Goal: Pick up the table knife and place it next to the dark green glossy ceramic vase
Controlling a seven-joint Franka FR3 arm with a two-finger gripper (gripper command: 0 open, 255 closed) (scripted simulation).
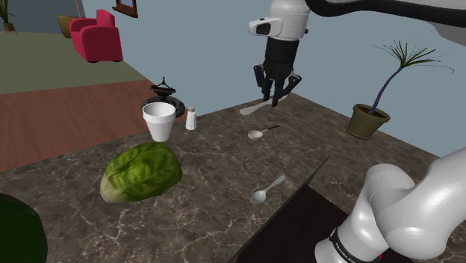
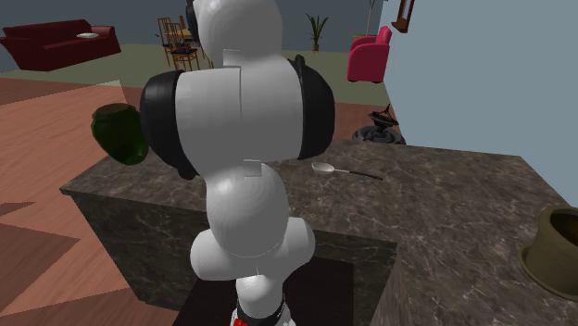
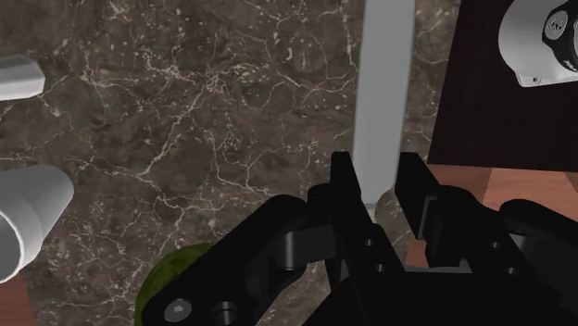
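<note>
There are two spoons, a pale spoon (image 1: 269, 187) and a dark-handled spoon (image 1: 264, 132). There is one knife (image 1: 252, 109), one lettuce (image 1: 140, 173), one white cup (image 1: 159, 121), one shaker (image 1: 191, 117), one green vase (image 2: 119, 132), two potted plants (image 1: 368, 119) and one red armchair (image 1: 97, 35).

Arm links (image 2: 241, 102): glossy white, rounded shells with thin seam lines.
Joints (image 2: 162, 120): black caps and bands between the white shells.
Wrist collar (image 1: 282, 51): black cylinder under a white housing.
Gripper (image 3: 375, 185): all black, angular body, two blocky fingers (image 3: 341, 181).
Screws (image 3: 176, 307): small round heads sunk in the gripper body.
Base ring (image 1: 337, 244): black, with small pale marks.
</note>
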